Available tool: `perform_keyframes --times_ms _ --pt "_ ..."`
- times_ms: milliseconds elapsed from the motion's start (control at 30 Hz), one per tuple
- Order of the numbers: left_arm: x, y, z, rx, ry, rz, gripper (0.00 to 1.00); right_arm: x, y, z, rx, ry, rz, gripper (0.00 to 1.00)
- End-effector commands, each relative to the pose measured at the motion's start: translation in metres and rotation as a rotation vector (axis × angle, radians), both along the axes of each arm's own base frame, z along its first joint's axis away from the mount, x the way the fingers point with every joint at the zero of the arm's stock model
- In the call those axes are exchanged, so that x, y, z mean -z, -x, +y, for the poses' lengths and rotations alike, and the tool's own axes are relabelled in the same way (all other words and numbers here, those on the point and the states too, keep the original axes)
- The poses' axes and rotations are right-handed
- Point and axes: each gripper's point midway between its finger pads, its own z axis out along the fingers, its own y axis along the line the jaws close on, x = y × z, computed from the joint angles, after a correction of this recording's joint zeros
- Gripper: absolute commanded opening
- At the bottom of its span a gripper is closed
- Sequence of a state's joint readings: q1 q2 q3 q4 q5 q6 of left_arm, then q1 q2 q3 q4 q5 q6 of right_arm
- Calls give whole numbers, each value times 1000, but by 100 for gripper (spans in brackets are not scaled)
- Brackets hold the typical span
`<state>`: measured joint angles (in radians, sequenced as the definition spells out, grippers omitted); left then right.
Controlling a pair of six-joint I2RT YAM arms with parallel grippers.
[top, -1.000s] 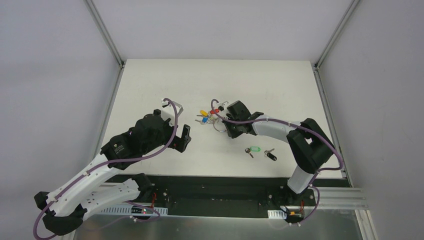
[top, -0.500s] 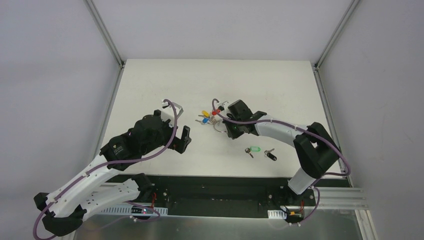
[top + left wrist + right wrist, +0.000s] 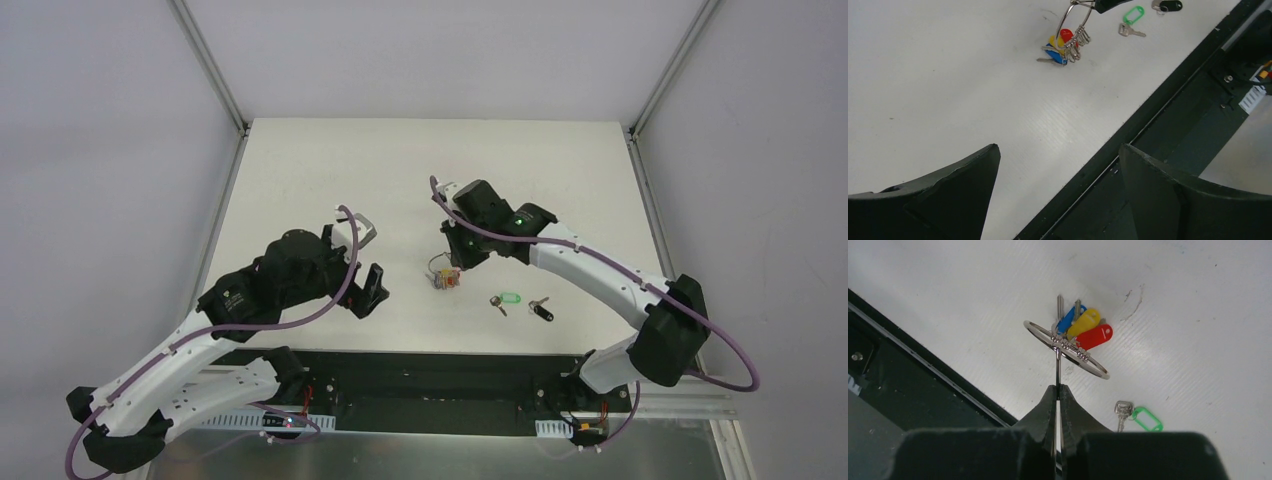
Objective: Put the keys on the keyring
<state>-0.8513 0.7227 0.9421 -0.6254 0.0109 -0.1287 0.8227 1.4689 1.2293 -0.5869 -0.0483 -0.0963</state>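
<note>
My right gripper [image 3: 455, 255] [image 3: 1058, 388] is shut on the metal keyring [image 3: 441, 268] [image 3: 1066, 349] and holds it up on edge. The red, yellow and blue keys [image 3: 1083, 326] hang from the ring and touch the table. The ring also shows in the left wrist view [image 3: 1074, 20]. The green-headed key [image 3: 509, 299] [image 3: 1147, 418] [image 3: 1132, 15] and the black-headed key [image 3: 541, 311] [image 3: 1170, 5] lie loose on the table, right of the ring. My left gripper [image 3: 372, 285] [image 3: 1058, 150] is open and empty, left of the ring near the front edge.
The white table [image 3: 300, 180] ends at a black front strip [image 3: 450, 365] [image 3: 1148, 110] close to the keys. Grey walls and metal rails [image 3: 215, 70] bound the sides.
My right gripper has lifted the keyring and carried it nearer the front edge, toward the loose keys; the bunch now hangs from it. My left gripper shifted slightly right.
</note>
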Motion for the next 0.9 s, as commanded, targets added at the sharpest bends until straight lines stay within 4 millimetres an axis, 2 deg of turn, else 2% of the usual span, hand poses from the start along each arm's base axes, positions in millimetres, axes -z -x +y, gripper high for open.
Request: perform_keyframes --times_ms 0,267,467,600,733,867 --pt "-30 19 -21 179 87 -36 88 -30 33 -6 23 6 111 0" --pt "-57 45 -30 354 170 -109 88 -72 80 1 1 -67 256 0" --pt "-63 54 -45 485 186 -132 88 -107 108 13 -38 -150 372 0" --pt "-59 60 -54 583 178 -158 86 -118 123 22 -66 -141 455 0" --pt "-61 58 -51 601 168 -239 86 -130 137 33 -106 -175 524 0" --pt "-72 56 -46 595 168 -315 86 -136 151 40 -136 -181 571 0"
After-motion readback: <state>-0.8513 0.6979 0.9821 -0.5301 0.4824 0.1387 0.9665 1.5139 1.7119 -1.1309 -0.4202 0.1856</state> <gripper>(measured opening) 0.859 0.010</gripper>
